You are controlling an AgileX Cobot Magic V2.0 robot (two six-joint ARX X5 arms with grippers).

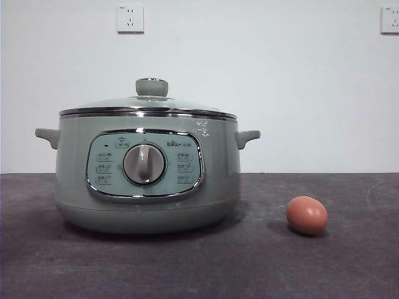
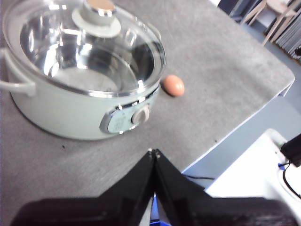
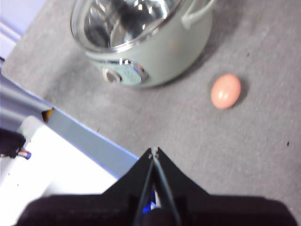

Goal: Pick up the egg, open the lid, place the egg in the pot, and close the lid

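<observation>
The pale green pot [image 1: 146,180] stands on the dark grey table with the glass lid [image 1: 149,104] seated on it, its green knob [image 1: 152,87] on top. The brown-orange egg [image 1: 307,215] lies on the table to the pot's right, apart from it. In the left wrist view the pot [image 2: 56,113], lid [image 2: 84,42] and egg [image 2: 173,85] lie well beyond my left gripper [image 2: 154,152], which is shut and empty. My right gripper [image 3: 154,150] is shut too, hanging short of the egg [image 3: 225,91] and pot [image 3: 164,52]. Neither arm shows in the front view.
The table's near edge [image 2: 235,127] runs just ahead of both grippers, with white equipment [image 2: 254,174] below it. A white wall with two sockets [image 1: 129,18] stands behind the table.
</observation>
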